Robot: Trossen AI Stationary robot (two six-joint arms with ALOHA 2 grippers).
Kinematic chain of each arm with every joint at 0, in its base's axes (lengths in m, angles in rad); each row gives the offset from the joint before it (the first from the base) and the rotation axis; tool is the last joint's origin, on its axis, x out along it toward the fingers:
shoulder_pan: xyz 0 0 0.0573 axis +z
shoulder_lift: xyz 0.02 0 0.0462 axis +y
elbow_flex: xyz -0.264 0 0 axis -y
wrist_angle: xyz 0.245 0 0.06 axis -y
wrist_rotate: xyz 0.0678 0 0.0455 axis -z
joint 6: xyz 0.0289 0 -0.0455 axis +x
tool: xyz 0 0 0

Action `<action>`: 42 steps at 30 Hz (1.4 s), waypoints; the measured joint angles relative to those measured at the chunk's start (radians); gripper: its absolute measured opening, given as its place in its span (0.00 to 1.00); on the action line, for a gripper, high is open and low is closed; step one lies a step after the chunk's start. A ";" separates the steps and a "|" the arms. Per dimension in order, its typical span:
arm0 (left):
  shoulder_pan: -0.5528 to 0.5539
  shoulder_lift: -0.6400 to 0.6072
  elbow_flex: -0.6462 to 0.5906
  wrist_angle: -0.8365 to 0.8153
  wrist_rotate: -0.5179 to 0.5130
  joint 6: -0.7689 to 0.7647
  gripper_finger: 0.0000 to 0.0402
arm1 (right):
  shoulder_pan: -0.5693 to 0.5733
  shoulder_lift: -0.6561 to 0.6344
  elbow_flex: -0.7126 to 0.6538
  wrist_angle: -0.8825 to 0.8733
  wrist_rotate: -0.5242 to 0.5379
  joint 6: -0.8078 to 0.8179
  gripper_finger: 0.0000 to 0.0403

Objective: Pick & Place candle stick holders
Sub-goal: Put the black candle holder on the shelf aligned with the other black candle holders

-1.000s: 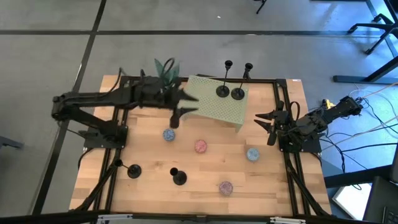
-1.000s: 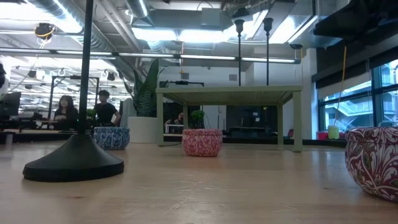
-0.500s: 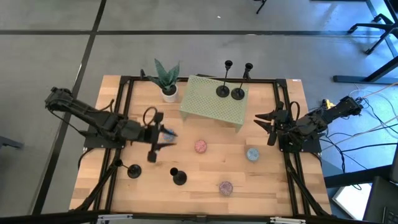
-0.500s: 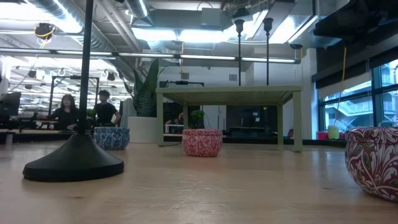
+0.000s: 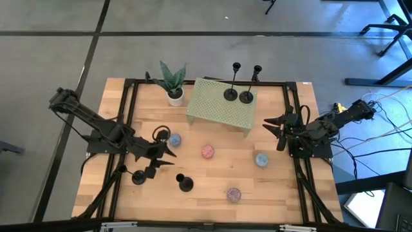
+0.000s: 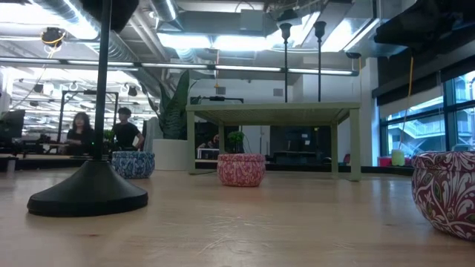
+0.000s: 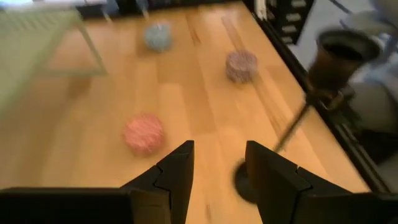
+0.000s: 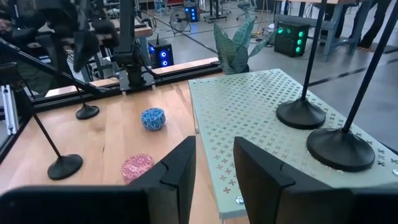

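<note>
Candle stick holders: 4 are seen in the high view. 2 are stood upright on the green perforated stand (image 5: 222, 109), at (image 5: 230, 94) and (image 5: 246, 97), close together near its far right corner. 2 are stood on the wooden table (image 5: 206, 187), at (image 5: 138, 176) and (image 5: 185, 185), near its front left.
Left gripper (image 5: 161, 163): held over the table just beside the holder at the front left, between it and the blue ball (image 5: 174, 139). Its fingers (image 7: 177, 171) are parted, with nothing held between them.
Right gripper (image 5: 273, 125): parked at the right edge of the table, beside the stand. Its fingers (image 8: 180, 163) are parted and nothing is gripped.
Balls: pink (image 5: 207, 151), light blue (image 5: 261, 159) and purple (image 5: 234, 193) are scattered on the table.
Plant (image 5: 172, 80): placed left of the stand.
</note>
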 joint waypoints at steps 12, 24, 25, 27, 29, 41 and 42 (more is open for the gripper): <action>-0.014 0.198 0.000 0.123 0.133 0.043 0.35 | 0.000 0.000 0.000 0.006 0.000 0.004 0.28; -0.012 0.253 0.000 0.276 0.220 0.192 0.35 | 0.000 0.000 0.000 0.007 0.000 0.003 0.28; -0.012 0.253 0.000 0.294 0.219 0.198 0.35 | 0.000 0.000 0.000 0.007 0.000 0.003 0.28; -0.012 0.253 0.000 0.329 0.219 0.198 0.35 | 0.000 0.000 0.000 0.007 0.000 0.003 0.28; -0.012 0.253 0.000 0.352 0.219 0.199 0.35 | 0.000 0.000 0.000 0.007 0.000 0.003 0.28; -0.012 0.252 0.000 0.396 0.224 0.223 0.35 | 0.000 0.000 0.000 0.007 0.001 0.003 0.28; -0.012 0.252 0.000 0.408 0.224 0.240 0.35 | 0.000 0.000 0.000 0.007 0.001 0.003 0.28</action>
